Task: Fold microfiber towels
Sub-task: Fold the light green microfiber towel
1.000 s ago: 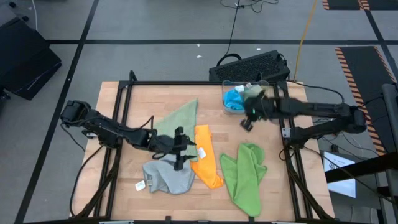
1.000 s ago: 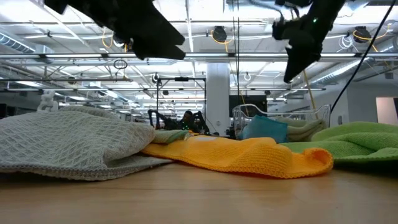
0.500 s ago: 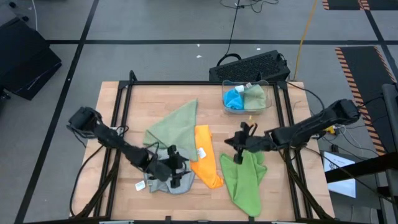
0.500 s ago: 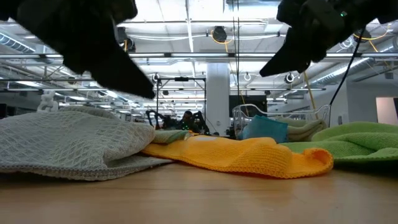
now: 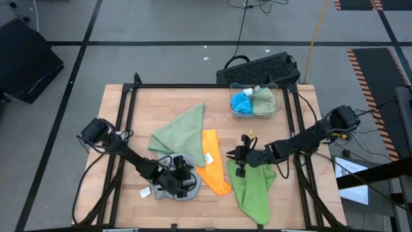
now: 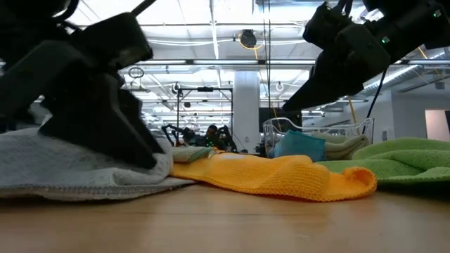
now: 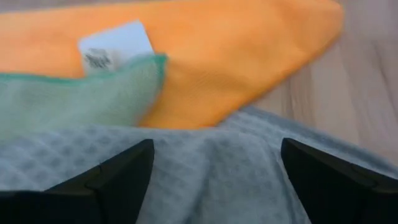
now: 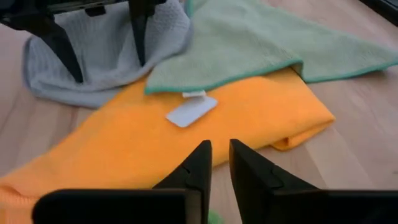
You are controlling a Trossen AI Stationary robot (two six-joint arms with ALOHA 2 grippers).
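A crumpled grey towel (image 5: 168, 188) lies near the table's front, left of centre. My left gripper (image 5: 178, 178) is down on it, fingers open wide (image 7: 214, 186). To its right an orange towel (image 5: 212, 164) lies flat, with a corner of a sage green towel (image 5: 183, 129) resting on the middle of its left edge. A lime green towel (image 5: 254, 183) lies bunched at the front right. My right gripper (image 5: 239, 161) hovers over the lime towel's left edge beside the orange one. Its fingers (image 8: 221, 165) stand a narrow gap apart, with nothing between them. My left gripper comes slanting down from the table's left, and its open fingertips (image 8: 140, 59) rest on the top of the grey towel's bunched right part (image 7: 211, 155). The cloth lies between the fingers, not pinched, and stays on the table.
A clear bin (image 5: 255, 102) at the far right holds a blue and a sage cloth. A black keyboard (image 5: 261, 66) lies beyond the table's far edge. A white tag (image 5: 145, 191) sticks out at the grey towel's left. Bare wood shows at the far left.
My left gripper has dropped and moved toward the near edge, from above the sage towel's near end down onto the grey towel. My right gripper has swung from the bin at the far right toward the table's middle and downward, ending low over the lime towel's left edge.
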